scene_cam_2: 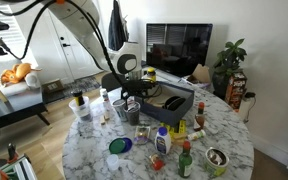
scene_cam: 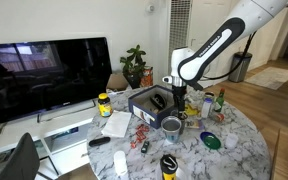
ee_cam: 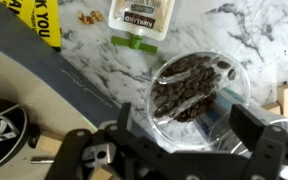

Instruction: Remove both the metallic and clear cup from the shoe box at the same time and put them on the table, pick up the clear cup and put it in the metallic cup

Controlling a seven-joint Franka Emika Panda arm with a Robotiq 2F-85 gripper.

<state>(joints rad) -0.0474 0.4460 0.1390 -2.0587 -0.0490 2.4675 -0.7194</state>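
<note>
In the wrist view the clear cup (ee_cam: pixel 199 88) stands upright on the marble table (ee_cam: pixel 254 30), seen from above, with coffee beans in it. My gripper (ee_cam: pixel 184 125) is open just above it. Its fingers straddle the cup's near side, with a gap at the left finger. The shoe box's dark wall (ee_cam: pixel 69 80) runs diagonally at left. In both exterior views the gripper (scene_cam: pixel 180 102) (scene_cam_2: pixel 132 100) hangs low beside the shoe box (scene_cam: pixel 147 100) (scene_cam_2: pixel 172 100). The metallic cup (scene_cam: pixel 171 125) stands on the table just in front of the gripper. It is partly visible in the wrist view.
A small packet (ee_cam: pixel 139 22) and a yellow label (ee_cam: pixel 34 18) lie on the table beyond the cup. Bottles, a green lid (scene_cam: pixel 213 141), a yellow can with a black top (scene_cam: pixel 168 166) and other clutter crowd the round table. A TV (scene_cam: pixel 44 75) stands behind.
</note>
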